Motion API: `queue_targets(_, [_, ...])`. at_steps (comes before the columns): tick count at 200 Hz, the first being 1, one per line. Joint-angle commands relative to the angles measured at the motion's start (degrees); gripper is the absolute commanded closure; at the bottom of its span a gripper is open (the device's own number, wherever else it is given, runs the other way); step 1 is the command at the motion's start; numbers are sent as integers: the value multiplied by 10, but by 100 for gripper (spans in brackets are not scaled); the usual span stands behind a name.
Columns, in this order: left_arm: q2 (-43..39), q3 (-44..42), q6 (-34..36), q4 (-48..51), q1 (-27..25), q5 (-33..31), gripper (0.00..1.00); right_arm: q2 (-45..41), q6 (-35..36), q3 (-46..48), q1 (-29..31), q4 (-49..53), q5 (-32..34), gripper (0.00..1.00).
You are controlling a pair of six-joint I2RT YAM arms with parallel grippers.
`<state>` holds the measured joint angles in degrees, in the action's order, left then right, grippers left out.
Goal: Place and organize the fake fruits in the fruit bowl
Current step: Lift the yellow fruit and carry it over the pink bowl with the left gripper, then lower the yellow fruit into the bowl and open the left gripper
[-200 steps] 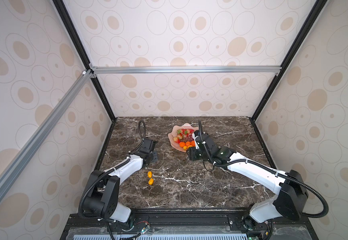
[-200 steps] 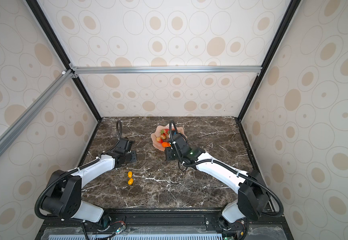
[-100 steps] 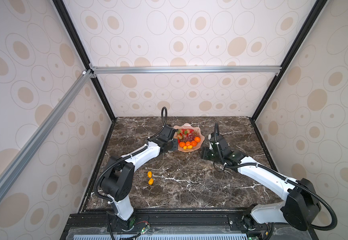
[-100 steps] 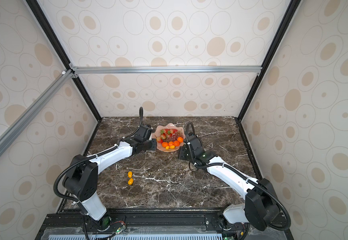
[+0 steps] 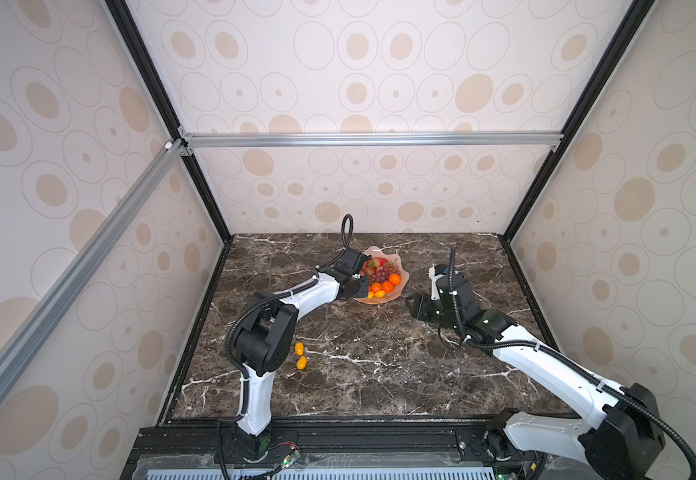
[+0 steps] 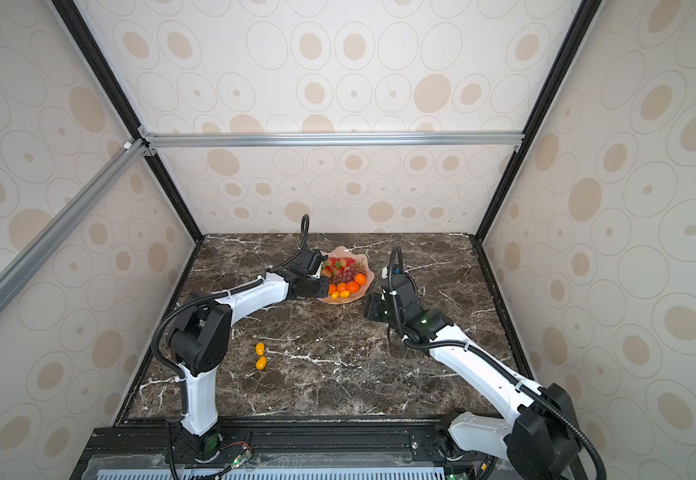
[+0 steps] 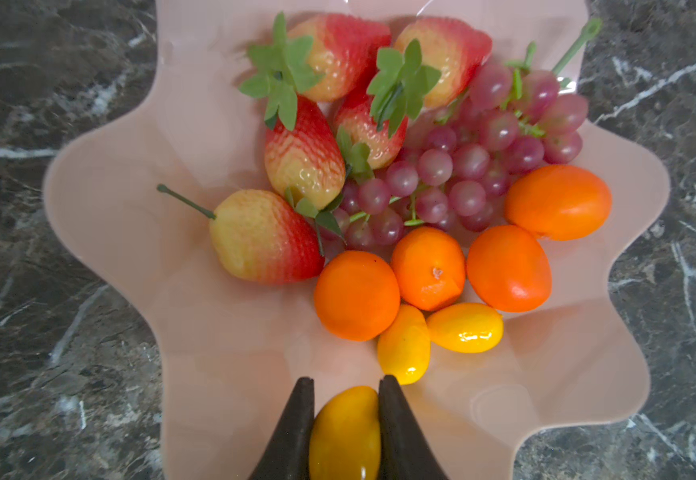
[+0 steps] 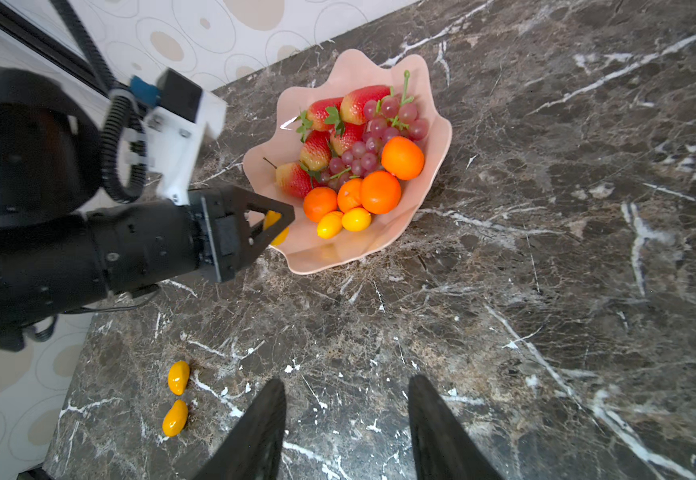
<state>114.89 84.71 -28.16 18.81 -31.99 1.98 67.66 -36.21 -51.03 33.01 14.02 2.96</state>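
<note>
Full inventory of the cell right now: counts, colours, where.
Glossy scalloped fruit bowl: 1, pale pink, far-centre of table.
Plastic strawberries: 4, red-yellow with green caps, plus 1 red-yellow fruit with a bare stem, in bowl.
Plastic grape bunch: 1, dark red, in bowl.
Round plastic tangerines: 4, orange, in bowl.
Small oval plastic fruits: 5, yellow-orange; 2 in bowl, 2 loose on table, 1 held.
Marble-pattern table: 1, dark brown, enclosure floor.
Left pincer: black, shut on one oval fruit, over bowl's edge.
Right pincer: black, open, empty, above table.
</note>
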Motion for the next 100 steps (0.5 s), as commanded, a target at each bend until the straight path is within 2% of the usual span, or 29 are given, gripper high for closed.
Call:
queue_targets(1, [12,30,15,16,-4,7,75,-28,16,22,-3,-25,2,49])
queue_targets(50, [34,45,16,20,-4,10,74,-47,19,29,-3,-17,18,49])
queue_targets(100, [39,48,13,18,-5,15,69,-49,15,31,-3,-5,28,49])
